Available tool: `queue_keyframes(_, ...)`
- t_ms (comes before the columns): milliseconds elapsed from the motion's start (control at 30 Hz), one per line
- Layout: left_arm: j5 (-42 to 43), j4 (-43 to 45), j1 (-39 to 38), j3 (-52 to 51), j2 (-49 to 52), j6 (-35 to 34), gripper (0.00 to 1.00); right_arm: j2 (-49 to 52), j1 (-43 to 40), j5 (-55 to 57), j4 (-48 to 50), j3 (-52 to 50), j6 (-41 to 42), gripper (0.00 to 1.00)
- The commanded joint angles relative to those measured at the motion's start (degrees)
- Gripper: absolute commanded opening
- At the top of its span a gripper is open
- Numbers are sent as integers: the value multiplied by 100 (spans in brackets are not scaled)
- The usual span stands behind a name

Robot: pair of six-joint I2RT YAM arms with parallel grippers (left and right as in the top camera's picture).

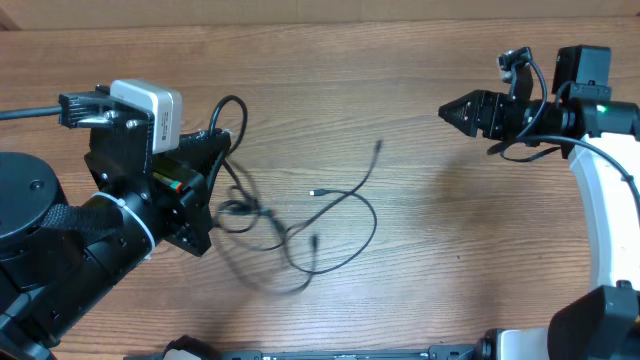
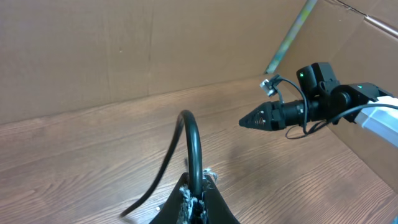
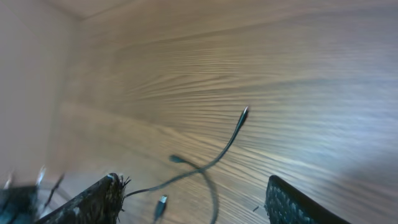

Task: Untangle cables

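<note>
Several thin black cables [image 1: 330, 205] lie in loose crossed loops on the wooden table, bunched in a knot [image 1: 240, 210] at the left. Plug ends lie at the upper right [image 1: 378, 147], the middle [image 1: 313, 192] and lower down [image 1: 315, 241]. My left gripper [image 1: 222, 140] is shut on one cable, which arches up in a loop [image 1: 236, 104]. The left wrist view shows the jaws [image 2: 199, 194] pinching that cable [image 2: 194, 140]. My right gripper [image 1: 447, 110] hovers at the far right, apart from the cables. It is open and empty [image 3: 193, 182] above the cable ends [image 3: 239, 124].
Thicker black wires run along the right arm [image 1: 530, 100]. Cardboard walls [image 2: 124, 43] stand behind the table. The left arm's bulk [image 1: 60, 240] covers the table's left side.
</note>
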Motion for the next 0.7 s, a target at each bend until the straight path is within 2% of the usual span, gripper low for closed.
queue_keyframes(0,22,66,35,94,-55,-149,4,-457,-9,-1344,-92,-13,-1113,72)
queue_keyframes(133,496,76,35,92,-24,-11,4,-699,120,-2061,-575,-13,-1967,72)
queue_keyframes(333,1325,221,35,92,109,420,4,-905,809,-1869,-1515,-13,-2828,72)
queue_keyframes(533,1926,516,35,92,271,461,4,-903,1655,-1427,-1753,-15,-2833,72)
queue_keyframes(667,2208,850,35,92,341,459,4,-903,2044,-1425,-1757,-15,-2833,64)
